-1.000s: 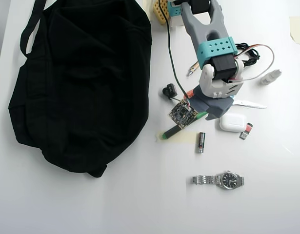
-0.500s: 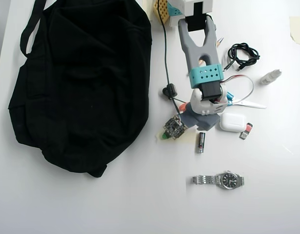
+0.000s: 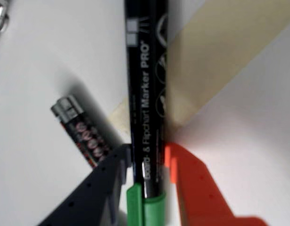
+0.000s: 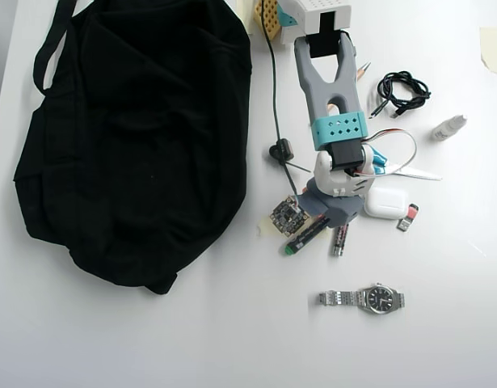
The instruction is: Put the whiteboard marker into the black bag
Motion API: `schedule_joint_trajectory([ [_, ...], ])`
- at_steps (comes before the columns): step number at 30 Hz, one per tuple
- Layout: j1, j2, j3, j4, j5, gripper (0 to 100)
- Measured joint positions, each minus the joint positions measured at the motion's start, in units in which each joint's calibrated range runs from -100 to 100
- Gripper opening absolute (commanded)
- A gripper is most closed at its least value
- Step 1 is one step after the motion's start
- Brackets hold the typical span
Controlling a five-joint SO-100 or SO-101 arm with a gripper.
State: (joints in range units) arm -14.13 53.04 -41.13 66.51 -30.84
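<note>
Marker: black barrel, white "Flipchart Marker PRO" print, green cap near the gripper. Jaws closed on the barrel, dark one left, orange right.

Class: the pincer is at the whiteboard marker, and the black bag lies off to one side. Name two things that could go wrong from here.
1. The pincer straddles the whiteboard marker close to its green end, so the long barrel may tip or slip out when lifted.
2. A battery lies right beside the dark finger; it could be knocked or dragged along.
3. The black bag looks slumped flat, with no clear opening to drop into.
</note>
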Motion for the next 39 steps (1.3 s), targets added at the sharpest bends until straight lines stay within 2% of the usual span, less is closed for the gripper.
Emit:
schedule_joint_trajectory([
  [5, 0.4, -0.3, 0.3, 0.3, 0.0, 2],
  [8, 1.8, -0.6, -2.1, 4.1, 0.8, 2],
  [17, 10.3, -9.2, -24.9, 28.4, 12.3, 2],
  [21, 14.9, -14.7, -28.9, 31.6, 17.6, 2],
  [32, 40.2, -17.0, -24.0, 32.1, 19.6, 3],
  [33, 43.5, -16.8, -23.7, 32.1, 19.6, 8],
  [34, 45.8, -16.6, -23.6, 32.1, 19.6, 30],
  [35, 46.2, -16.6, -23.6, 32.1, 19.8, 43],
  [36, 45.4, -16.6, -23.6, 32.1, 19.8, 46],
  [39, 42.6, -16.8, -24.2, 32.1, 20.1, 27],
])
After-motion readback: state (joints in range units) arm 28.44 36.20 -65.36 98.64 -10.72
